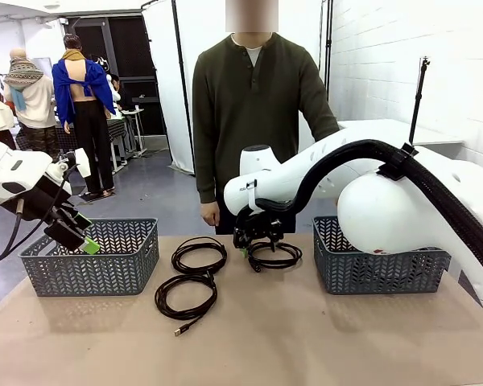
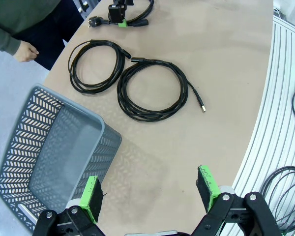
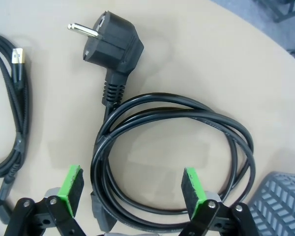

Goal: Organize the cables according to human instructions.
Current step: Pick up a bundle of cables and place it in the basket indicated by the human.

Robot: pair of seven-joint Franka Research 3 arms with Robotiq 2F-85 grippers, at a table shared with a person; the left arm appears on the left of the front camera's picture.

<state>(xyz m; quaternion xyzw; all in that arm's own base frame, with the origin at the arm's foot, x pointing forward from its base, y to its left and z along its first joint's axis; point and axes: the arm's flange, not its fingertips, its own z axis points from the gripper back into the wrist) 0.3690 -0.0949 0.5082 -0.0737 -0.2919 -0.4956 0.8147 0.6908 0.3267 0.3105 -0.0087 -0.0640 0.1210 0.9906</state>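
Three black cables lie coiled on the tan table. A power cable [image 1: 274, 256] with a round two-pin plug [image 3: 115, 37] lies mid-table, and my right gripper [image 1: 256, 239] hangs open just above it. In the right wrist view its green pads [image 3: 71, 186] straddle the near side of this coil [image 3: 101, 147], with nothing gripped. Two thinner cables [image 1: 199, 256] [image 1: 185, 294] lie to the left; the left wrist view shows them side by side [image 2: 96, 66] [image 2: 152, 91]. My left gripper [image 1: 79, 236] stands open over the left basket's near corner [image 2: 148, 189]. The human [image 1: 253, 104] stands at the far edge, hand [image 1: 211, 214] hanging.
A grey mesh basket [image 1: 105, 265] stands at the left of the table and a second one [image 1: 362, 273] at the right, partly behind my right arm. In the right wrist view a thin cable with a USB end [image 3: 17, 56] lies beside the power cable.
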